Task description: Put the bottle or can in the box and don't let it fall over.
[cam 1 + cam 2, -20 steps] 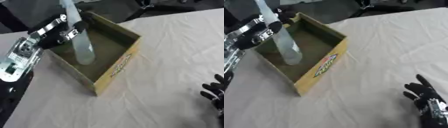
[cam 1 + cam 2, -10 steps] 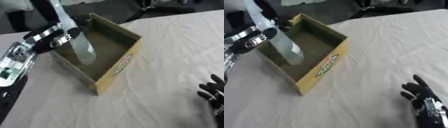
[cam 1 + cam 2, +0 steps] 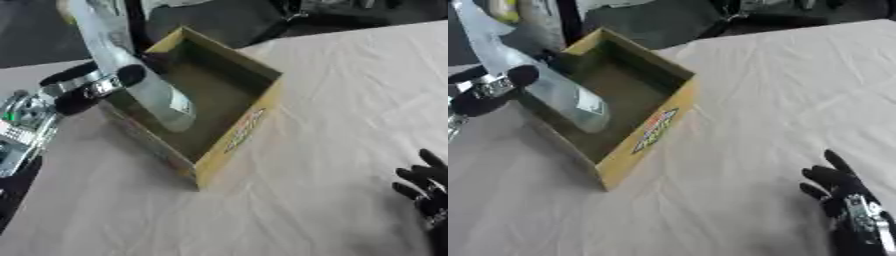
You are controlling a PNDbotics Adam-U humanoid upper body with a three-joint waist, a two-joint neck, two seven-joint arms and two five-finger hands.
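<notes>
Left hand (image 3: 92,89): fingers curled round tilted clear bottle (image 3: 144,85), its base inside the box (image 3: 249,120). Right hand (image 3: 846,200): idle, fingers relaxed, well apart from box.

head stereo pair looking down; both share box (image 3: 229,131), table (image 3: 350,100)

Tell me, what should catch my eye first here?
The clear bottle, leaning with its base down inside the open cardboard box at the left of the white-clothed table. The robot's left hand is curled round its middle. The right hand rests open near the lower right corner.
</notes>
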